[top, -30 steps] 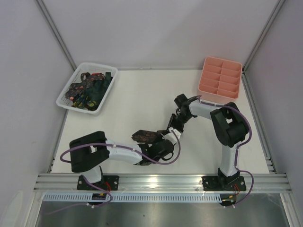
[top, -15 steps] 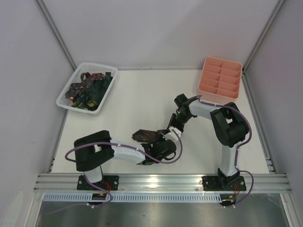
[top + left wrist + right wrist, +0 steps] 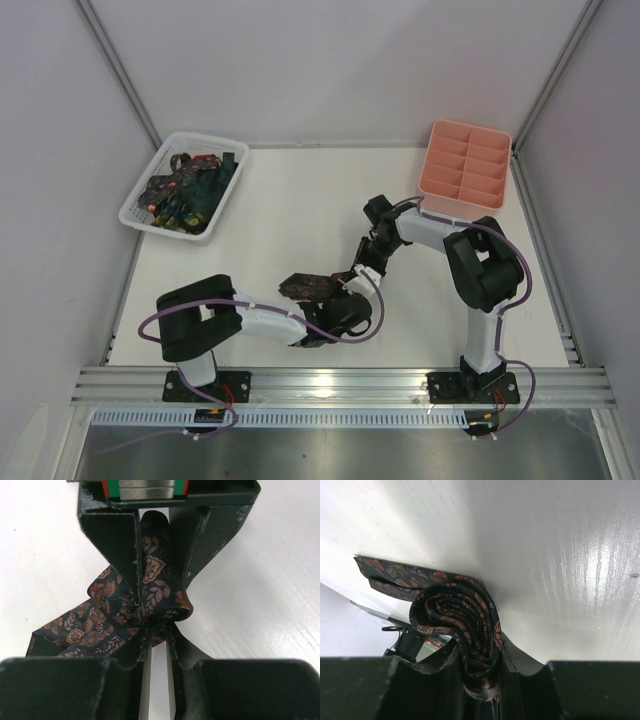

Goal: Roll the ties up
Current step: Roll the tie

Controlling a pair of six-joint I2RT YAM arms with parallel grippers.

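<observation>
One dark tie [image 3: 303,286] with a brown floral pattern lies near the table's front middle, partly rolled. My right gripper [image 3: 480,665] is shut on the coiled roll [image 3: 455,610], and the tie's flat end [image 3: 385,572] trails off to the left. In the left wrist view, my left gripper [image 3: 157,630] pinches a fold of the same tie [image 3: 120,620] at its tips, facing the right gripper's fingers [image 3: 117,535]. From above, the two grippers meet at the tie, left gripper [image 3: 335,295] and right gripper [image 3: 357,272]. More ties [image 3: 190,188] lie heaped in the white basket.
The white lattice basket [image 3: 140,212] stands at the back left. The pink tray with compartments [image 3: 432,185] stands at the back right, just beyond the right arm's elbow [image 3: 490,265]. Grey walls close in the table on three sides.
My left gripper has closed down onto the tie and slid a little toward the right gripper. The right gripper keeps its hold and has shifted slightly away from the front edge.
</observation>
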